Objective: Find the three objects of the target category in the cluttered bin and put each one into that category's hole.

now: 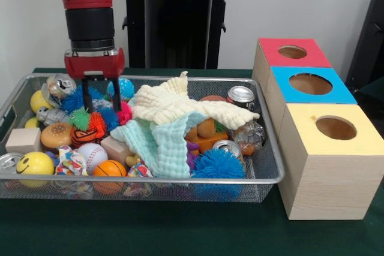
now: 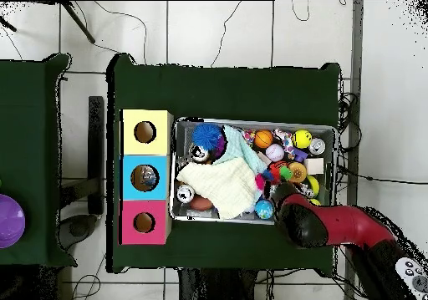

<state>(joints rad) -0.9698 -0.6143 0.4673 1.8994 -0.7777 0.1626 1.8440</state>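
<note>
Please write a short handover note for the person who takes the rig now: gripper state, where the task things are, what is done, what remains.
Gripper: open, holding nothing, lowered among the spiky balls at the far end of the bin from the boxes.
Bin: full of clutter; a yellow cloth and a mint cloth cover the middle.
Boxes beside the bin: red box, blue box, yellow box, each with one hole on top.
Done: no item seen held or on its way to a hole.
Left: find the three targets and drop them in.

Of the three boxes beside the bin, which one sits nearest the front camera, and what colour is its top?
The yellow-topped box, at the near end of the row. The blue-topped box is in the middle and the red-topped box is farthest back.
</note>
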